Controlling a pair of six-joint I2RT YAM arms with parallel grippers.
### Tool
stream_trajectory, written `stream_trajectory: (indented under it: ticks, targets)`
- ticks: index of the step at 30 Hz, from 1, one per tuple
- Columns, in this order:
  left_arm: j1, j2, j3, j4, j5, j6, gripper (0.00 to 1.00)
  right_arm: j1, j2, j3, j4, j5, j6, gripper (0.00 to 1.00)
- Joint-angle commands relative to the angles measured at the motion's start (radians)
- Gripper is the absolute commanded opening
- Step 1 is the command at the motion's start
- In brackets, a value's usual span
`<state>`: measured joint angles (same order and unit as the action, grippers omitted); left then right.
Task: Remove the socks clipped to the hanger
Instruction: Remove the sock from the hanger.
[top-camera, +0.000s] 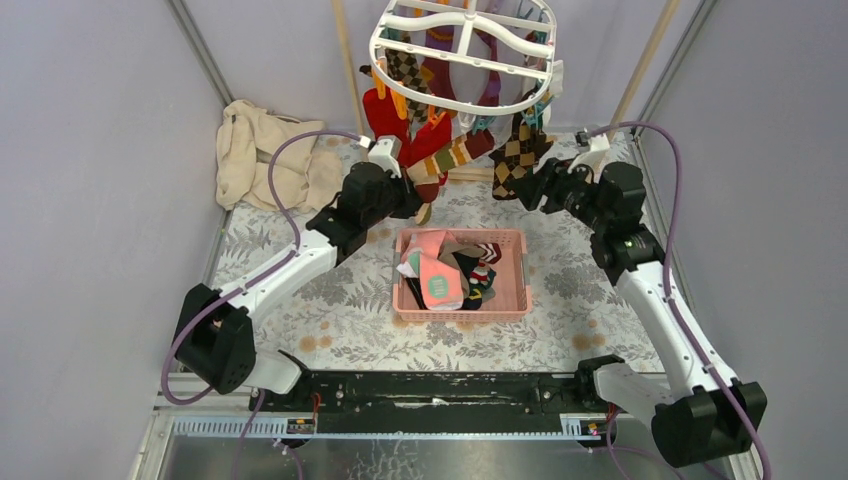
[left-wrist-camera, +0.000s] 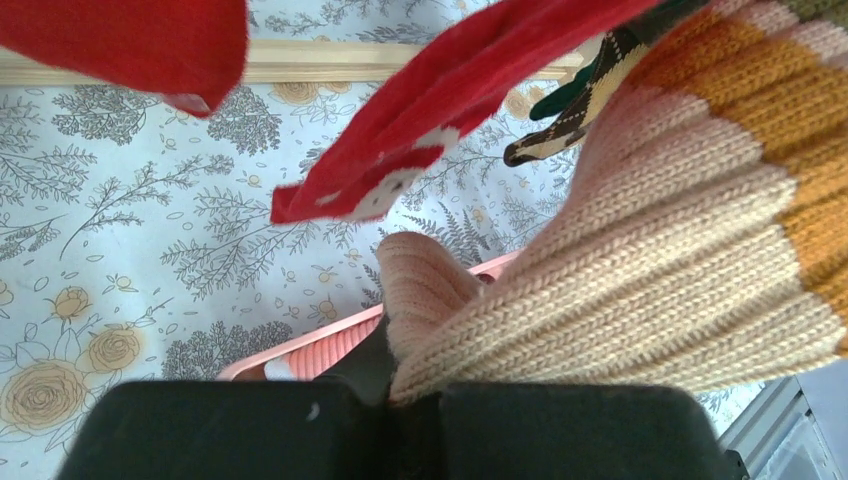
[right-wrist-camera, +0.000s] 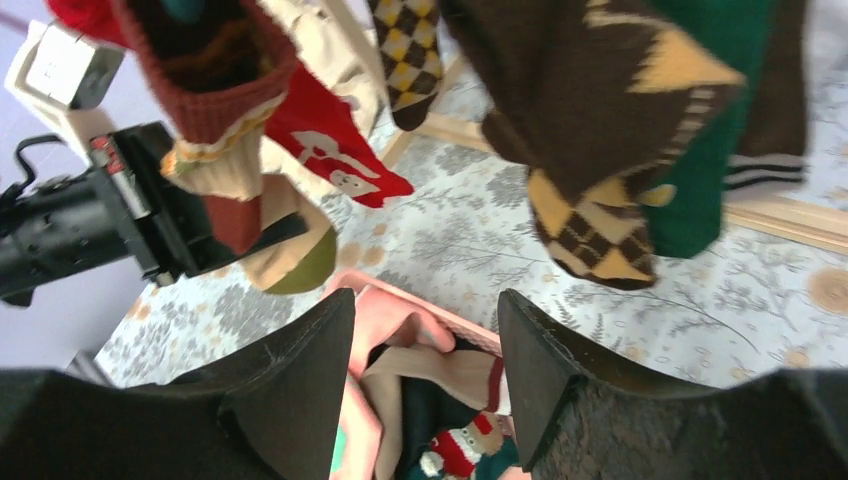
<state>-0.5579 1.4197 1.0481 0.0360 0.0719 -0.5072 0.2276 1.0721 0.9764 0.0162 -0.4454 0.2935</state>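
Socks (top-camera: 385, 115) hang from hanger (top-camera: 460, 45); left gripper (left-wrist-camera: 400, 390) clamps striped sock (left-wrist-camera: 640, 250); right gripper (right-wrist-camera: 425, 310) parted, empty, near argyle sock (right-wrist-camera: 600, 130).

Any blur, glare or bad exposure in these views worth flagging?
Top external: evenly lit and sharp, hanger and basket crisp, no glare. Left wrist: striped sock in sharp close-up, red sock softer, left fingers nearly black. Right wrist: argyle sock smeared by blur, right fingers dark and underexposed.

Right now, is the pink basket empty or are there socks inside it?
Not empty. The pink basket holds a loose pile of socks, pink, black and striped, seen from the top camera.
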Motion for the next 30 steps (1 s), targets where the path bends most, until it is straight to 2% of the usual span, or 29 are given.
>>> stream_trajectory:
  ticks: [1, 6, 18, 20, 23, 26, 30]
  targets:
    - [0.027, -0.03, 0.014, -0.026, 0.042, -0.006, 0.0, -0.037, -0.056, -0.028, 0.08, 0.105, 0.019, 0.62]
    - [0.047, -0.044, 0.017, -0.033, 0.055, -0.004, 0.0, -0.04, -0.002, -0.024, 0.139, 0.07, 0.016, 0.64]
    - [0.071, -0.095, 0.014, -0.082, 0.095, -0.008, 0.02, -0.041, 0.121, -0.019, 0.367, 0.123, 0.037, 0.64]
    - [0.072, -0.102, 0.021, -0.09, 0.109, -0.009, 0.03, -0.041, 0.138, -0.008, 0.401, 0.111, 0.043, 0.58]
    - [0.072, -0.114, 0.03, -0.108, 0.12, -0.008, 0.07, -0.04, 0.139, -0.006, 0.452, 0.085, 0.062, 0.36]
    - [0.072, -0.131, 0.031, -0.114, 0.138, -0.013, 0.1, -0.04, 0.125, -0.016, 0.474, 0.078, 0.068, 0.21]
    - [0.072, -0.151, 0.032, -0.12, 0.164, -0.026, 0.13, -0.04, 0.093, -0.033, 0.475, 0.075, 0.058, 0.11]
